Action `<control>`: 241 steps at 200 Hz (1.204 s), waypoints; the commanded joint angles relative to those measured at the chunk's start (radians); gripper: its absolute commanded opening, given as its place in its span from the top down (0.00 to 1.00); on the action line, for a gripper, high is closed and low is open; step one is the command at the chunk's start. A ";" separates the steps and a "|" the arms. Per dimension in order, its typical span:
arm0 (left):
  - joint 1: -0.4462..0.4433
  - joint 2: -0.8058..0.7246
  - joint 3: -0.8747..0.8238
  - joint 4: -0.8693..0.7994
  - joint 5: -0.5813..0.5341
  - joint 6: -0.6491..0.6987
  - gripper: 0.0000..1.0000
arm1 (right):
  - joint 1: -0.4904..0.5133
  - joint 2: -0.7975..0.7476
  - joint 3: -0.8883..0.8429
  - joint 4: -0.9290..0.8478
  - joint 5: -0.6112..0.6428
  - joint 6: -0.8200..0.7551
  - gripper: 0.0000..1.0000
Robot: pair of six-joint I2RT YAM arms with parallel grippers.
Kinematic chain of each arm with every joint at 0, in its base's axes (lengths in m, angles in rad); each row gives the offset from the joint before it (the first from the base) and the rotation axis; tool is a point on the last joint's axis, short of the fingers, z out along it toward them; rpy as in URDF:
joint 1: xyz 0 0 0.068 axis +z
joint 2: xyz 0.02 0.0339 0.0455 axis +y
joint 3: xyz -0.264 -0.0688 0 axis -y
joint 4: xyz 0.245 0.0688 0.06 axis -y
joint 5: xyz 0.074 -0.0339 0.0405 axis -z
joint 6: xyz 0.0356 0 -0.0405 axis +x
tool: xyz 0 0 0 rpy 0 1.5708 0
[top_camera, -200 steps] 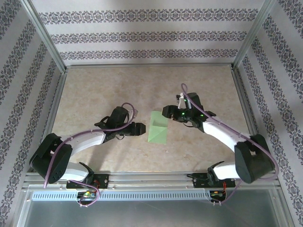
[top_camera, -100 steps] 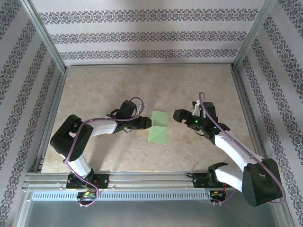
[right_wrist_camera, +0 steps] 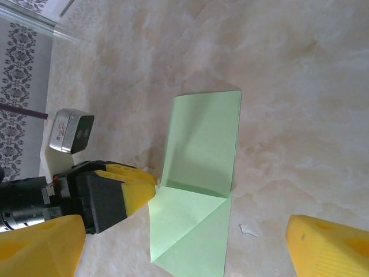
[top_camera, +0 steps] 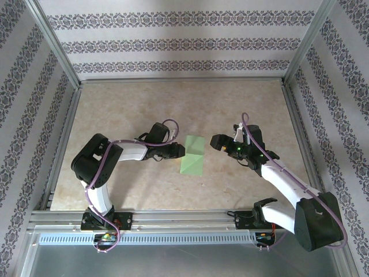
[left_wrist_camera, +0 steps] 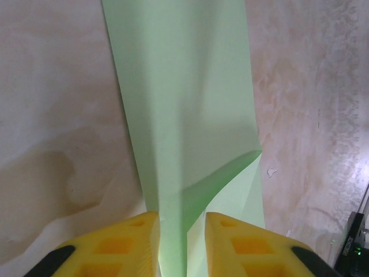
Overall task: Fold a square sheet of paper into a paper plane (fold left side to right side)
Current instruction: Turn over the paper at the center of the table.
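The square sheet of paper (top_camera: 193, 156) lies mid-table, light green, folded into a tall strip with a diagonal flap on its near half (right_wrist_camera: 199, 173). No paper plane shape is in view. My left gripper (top_camera: 180, 151) is at the sheet's left edge. Its yellow fingers (left_wrist_camera: 130, 242) have closed to a narrow gap with a raised fold of the paper (left_wrist_camera: 184, 104) between them. In the right wrist view the left gripper (right_wrist_camera: 149, 186) is closing on that edge where the flap begins. My right gripper (top_camera: 214, 141) hovers just right of the sheet, apart from it, jaws wide open (right_wrist_camera: 183, 231).
A tiny white scrap (right_wrist_camera: 248, 231) lies on the beige tabletop right of the sheet. Aluminium rails (top_camera: 181, 81) and patterned walls bound the table on three sides. Bare tabletop lies beyond the sheet and to both sides.
The left gripper slid right to the sheet's left edge and its jaws narrowed around it. The right gripper drew back to the right, off the sheet, and opened wide.
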 commanded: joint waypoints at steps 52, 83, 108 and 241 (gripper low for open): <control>0.009 -0.018 -0.009 0.090 0.018 -0.005 0.91 | -0.011 0.046 -0.019 0.023 -0.039 -0.006 0.10; 0.009 -0.084 -0.064 0.140 -0.033 -0.033 0.97 | -0.003 0.084 -0.015 0.054 -0.100 0.004 0.14; 0.009 -0.135 -0.101 0.176 -0.070 -0.054 0.97 | 0.030 0.123 -0.005 0.088 -0.133 0.017 0.19; 0.010 -0.182 -0.131 0.179 -0.097 -0.062 0.97 | 0.243 0.476 0.058 0.433 -0.075 0.170 0.43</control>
